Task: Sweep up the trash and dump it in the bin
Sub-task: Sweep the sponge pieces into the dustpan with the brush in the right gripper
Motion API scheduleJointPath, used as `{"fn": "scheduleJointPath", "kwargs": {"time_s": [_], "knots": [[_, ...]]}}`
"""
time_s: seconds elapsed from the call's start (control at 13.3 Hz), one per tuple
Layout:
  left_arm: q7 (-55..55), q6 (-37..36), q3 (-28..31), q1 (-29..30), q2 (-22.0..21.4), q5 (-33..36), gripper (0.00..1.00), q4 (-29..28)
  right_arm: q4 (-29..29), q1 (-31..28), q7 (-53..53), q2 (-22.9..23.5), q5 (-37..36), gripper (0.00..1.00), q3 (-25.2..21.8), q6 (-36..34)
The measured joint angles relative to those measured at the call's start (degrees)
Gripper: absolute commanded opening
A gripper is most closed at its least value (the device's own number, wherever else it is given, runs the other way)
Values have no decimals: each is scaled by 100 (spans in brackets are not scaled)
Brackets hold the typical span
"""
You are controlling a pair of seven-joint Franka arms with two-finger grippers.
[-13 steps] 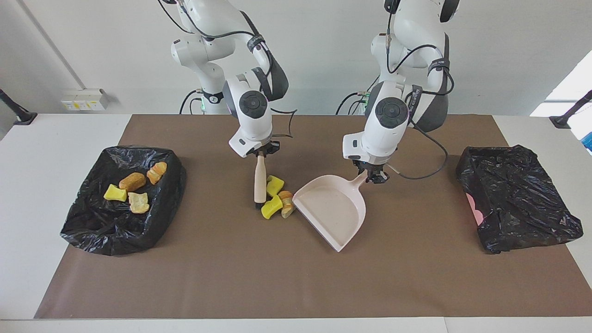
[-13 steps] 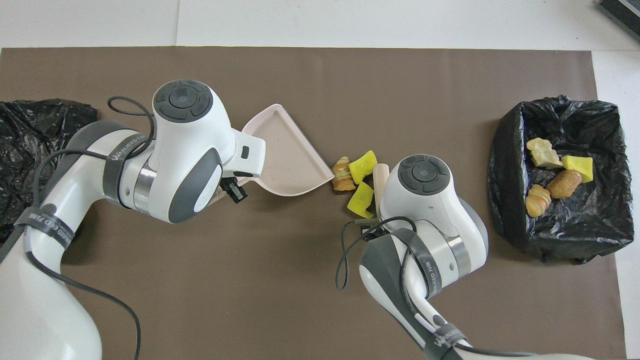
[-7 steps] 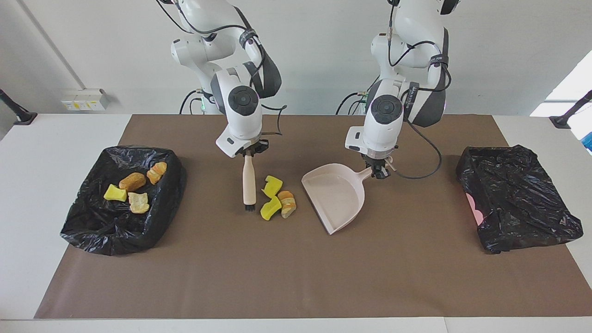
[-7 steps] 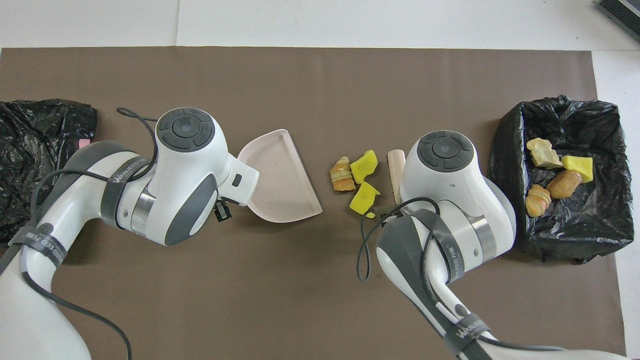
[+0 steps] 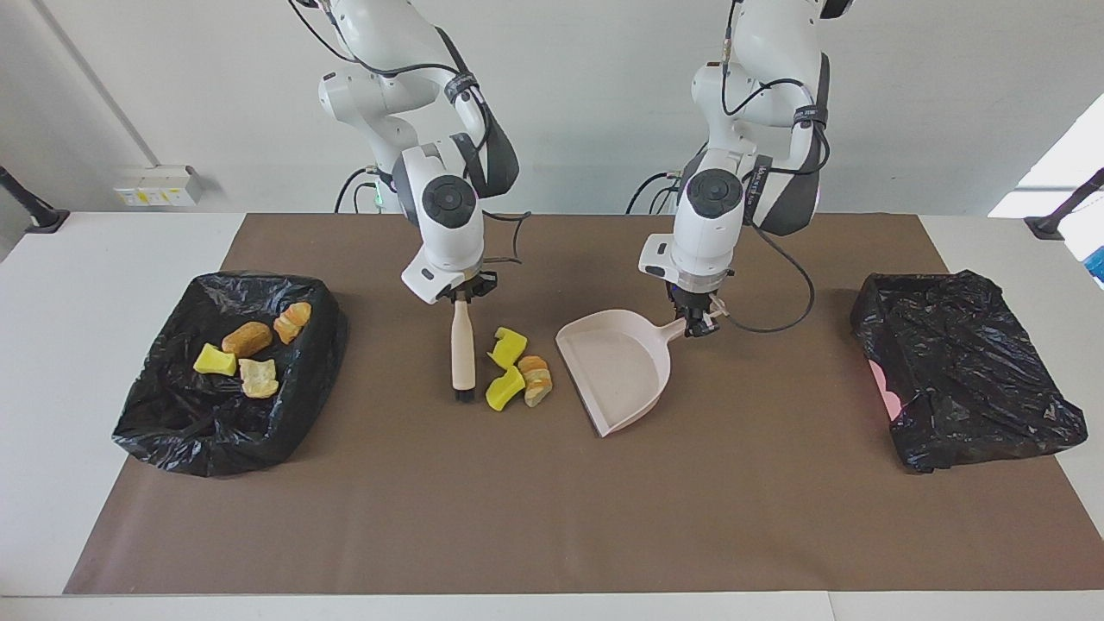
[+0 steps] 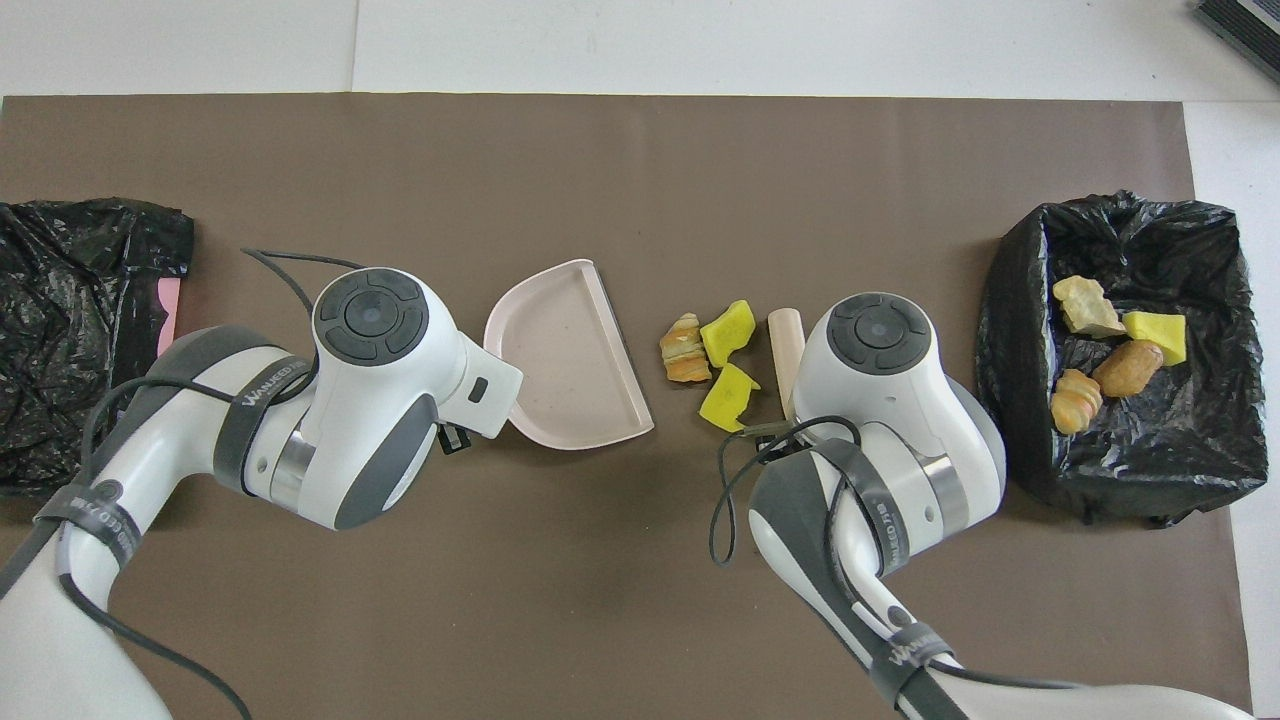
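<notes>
Item: sweeping set, mid-task. We hold the brush in the right gripper, fingers clamped on its handle top, bristles down on the brown mat. We hold the dustpan by its handle in the left gripper, fingers closed on it, pan mouth facing the trash. Loose trash: three lumps, two yellow, one tan, between brush and pan, apart from the pan's lip. Binned trash: four lumps in the black-lined bin at the right arm's end. Second black bag at the left arm's end. Risks, as we judge them: the gap lets lumps roll past the lip; a raised lip would stop them.
</notes>
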Motion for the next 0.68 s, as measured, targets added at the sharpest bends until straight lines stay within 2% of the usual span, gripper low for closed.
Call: {"fn": "scheduleJointPath", "kwargs": {"time_s": [0.15, 0.23, 0.3, 0.45, 0.68], "knots": [[2, 8, 0, 0, -17, 1, 0, -7, 54, 274, 17, 137, 240, 0, 12, 90], [2, 16, 0, 0, -17, 1, 16, -9, 153, 422, 20, 206, 400, 0, 16, 90], [2, 19, 3, 1, -17, 2, 0, -15, 296, 600, 29, 293, 628, 0, 19, 92], [40, 20, 14, 6, -17, 12, 0, -48, 661, 945, 84, 499, 1122, 0, 28, 132], [116, 20, 8, 5, -24, 13, 0, -87, 1147, 1171, 95, 731, 1335, 0, 41, 142]]}}
